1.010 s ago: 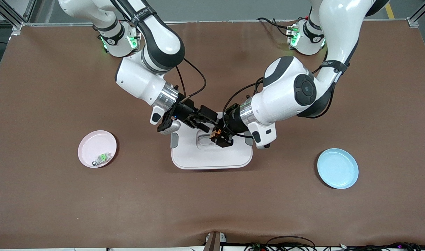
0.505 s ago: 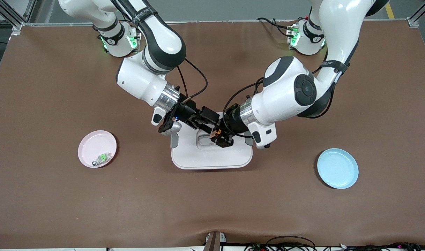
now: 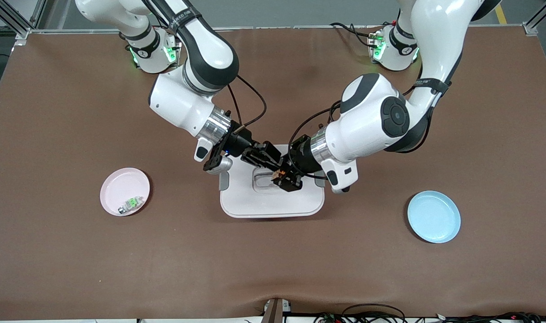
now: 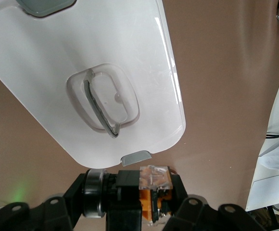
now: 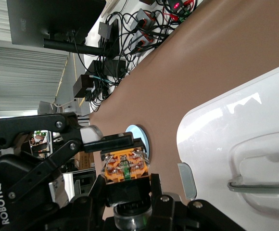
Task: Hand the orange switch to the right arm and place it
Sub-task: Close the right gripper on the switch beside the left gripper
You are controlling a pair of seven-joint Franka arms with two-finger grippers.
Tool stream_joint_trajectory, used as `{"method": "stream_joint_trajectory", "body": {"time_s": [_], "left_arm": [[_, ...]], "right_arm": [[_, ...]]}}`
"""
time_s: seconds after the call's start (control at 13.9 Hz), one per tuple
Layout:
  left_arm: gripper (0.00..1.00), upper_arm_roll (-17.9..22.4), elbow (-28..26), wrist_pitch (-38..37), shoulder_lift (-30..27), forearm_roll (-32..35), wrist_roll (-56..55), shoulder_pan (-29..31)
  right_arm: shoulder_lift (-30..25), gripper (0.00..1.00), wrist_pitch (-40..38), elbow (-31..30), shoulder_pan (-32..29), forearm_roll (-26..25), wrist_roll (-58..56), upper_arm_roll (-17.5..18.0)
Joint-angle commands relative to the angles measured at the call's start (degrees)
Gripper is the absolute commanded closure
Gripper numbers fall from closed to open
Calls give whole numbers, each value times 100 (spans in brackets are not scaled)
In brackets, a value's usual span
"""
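My left claw [image 3: 285, 177] pinched the orange switch [image 3: 279, 172] over the white lid [image 3: 255, 204] at mid-bench, its long axis lying level, orange face toward my right claw [image 3: 273, 162], whose fingers [image 5: 94, 133] closed around it too

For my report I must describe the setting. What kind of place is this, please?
Most likely a robotics lab or test bench. Two arms bolted at a table covered by a brown mat meet over a white lid; the left gripper holds the orange switch near the right gripper. Loose cables and a monitor stand alongside.
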Motion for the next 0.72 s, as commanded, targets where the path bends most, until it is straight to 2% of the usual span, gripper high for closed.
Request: {"method": "stream_joint_trajectory", "body": {"time_s": [0.0,0.65], "left_arm": [[100,16,78,-14,23,-36,84,-49],[100,16,78,-14,23,-36,84,-67]], "right_arm": [[106,100,53,172,62,55,66,-22],[132,100,1,181,53,73,153,-22]]}}
